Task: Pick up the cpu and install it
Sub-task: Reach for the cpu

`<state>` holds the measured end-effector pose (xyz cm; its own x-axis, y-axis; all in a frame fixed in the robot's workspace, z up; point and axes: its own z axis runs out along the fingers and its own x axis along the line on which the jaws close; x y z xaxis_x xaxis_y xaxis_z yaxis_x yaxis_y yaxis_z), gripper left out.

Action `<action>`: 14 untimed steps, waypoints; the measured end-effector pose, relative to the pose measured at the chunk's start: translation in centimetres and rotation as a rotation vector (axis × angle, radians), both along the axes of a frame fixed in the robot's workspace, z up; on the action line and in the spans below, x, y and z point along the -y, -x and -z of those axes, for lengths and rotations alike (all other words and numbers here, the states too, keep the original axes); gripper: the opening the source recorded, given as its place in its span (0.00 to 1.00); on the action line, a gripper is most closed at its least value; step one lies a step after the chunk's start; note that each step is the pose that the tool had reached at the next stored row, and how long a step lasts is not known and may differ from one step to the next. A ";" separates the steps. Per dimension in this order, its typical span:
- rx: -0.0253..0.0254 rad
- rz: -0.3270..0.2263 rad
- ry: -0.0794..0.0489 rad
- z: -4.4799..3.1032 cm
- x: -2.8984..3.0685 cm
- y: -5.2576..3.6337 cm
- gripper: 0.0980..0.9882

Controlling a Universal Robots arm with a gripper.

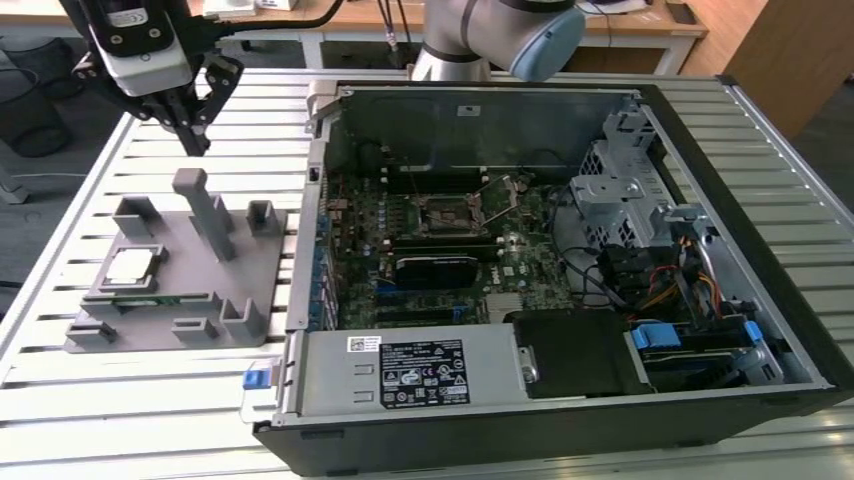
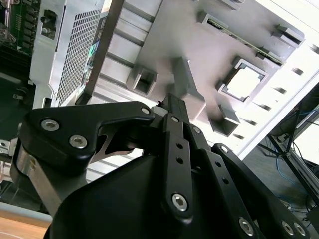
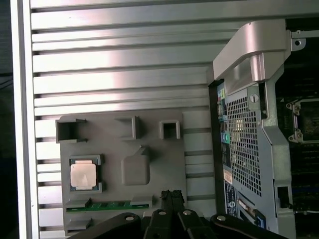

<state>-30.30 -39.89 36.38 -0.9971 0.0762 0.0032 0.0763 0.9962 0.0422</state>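
in grey plastic fixture [image 1: 194, 285]: flat sq silvery cpu [image 1: 131, 264], pincer [image 1: 198, 143] shut.

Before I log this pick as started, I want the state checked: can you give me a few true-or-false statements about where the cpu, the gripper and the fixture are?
1. The cpu lies in a pocket of the grey fixture. True.
2. The gripper holds the cpu. False: it hangs in the air by the fixture, holding nothing.
3. The fixture stands inside the computer case. False: it stands on the slatted table, at the exterior view's left of the case.
4. The computer case lies open, its motherboard showing. True.
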 end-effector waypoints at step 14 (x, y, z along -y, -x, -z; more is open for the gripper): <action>-0.0059 0.000 0.000 0.32 0.00 1.63 0.01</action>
